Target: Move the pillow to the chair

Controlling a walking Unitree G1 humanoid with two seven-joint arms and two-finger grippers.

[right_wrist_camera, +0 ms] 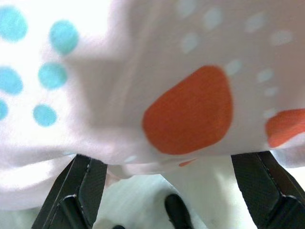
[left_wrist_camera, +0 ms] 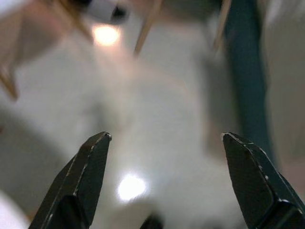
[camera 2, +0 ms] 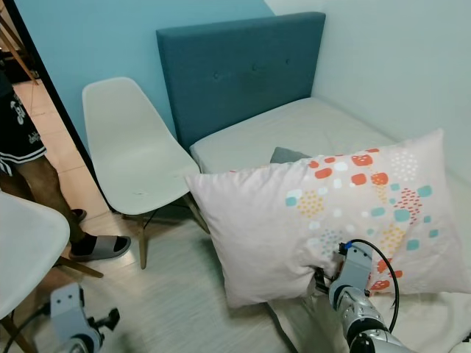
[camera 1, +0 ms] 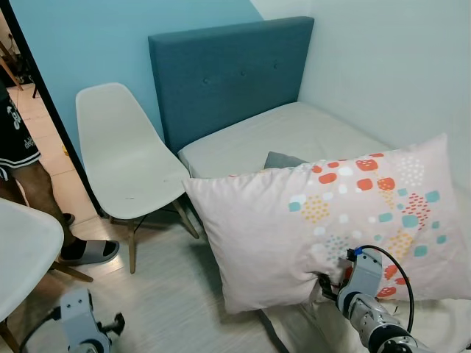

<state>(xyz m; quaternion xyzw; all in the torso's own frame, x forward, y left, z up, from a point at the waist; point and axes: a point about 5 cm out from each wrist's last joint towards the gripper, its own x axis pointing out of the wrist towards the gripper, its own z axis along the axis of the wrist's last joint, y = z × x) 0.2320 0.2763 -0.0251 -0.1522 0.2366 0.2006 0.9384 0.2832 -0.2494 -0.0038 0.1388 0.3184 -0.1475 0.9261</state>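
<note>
The pillow [camera 1: 346, 220] is pale pink with orange, teal and yellow dots, and stands upright over the bed's near corner. Low at the right, my right gripper [camera 1: 328, 284] is open at the pillow's bottom edge, which puckers there. In the right wrist view its black fingers [right_wrist_camera: 81, 186] straddle a thick fold of fabric [right_wrist_camera: 186, 109] that hides their tips. The white moulded chair [camera 1: 125, 162] stands left of the bed with its seat bare. Near the floor at lower left my left gripper [left_wrist_camera: 165, 136] hangs open, holding nothing.
The bed [camera 1: 294, 132] has a teal headboard [camera 1: 228, 73] and fills the right corner. A grey item [camera 1: 280, 159] peeks out behind the pillow. A person [camera 1: 22, 169] in sandals stands at the doorway on the left. A second white chair sits at lower left.
</note>
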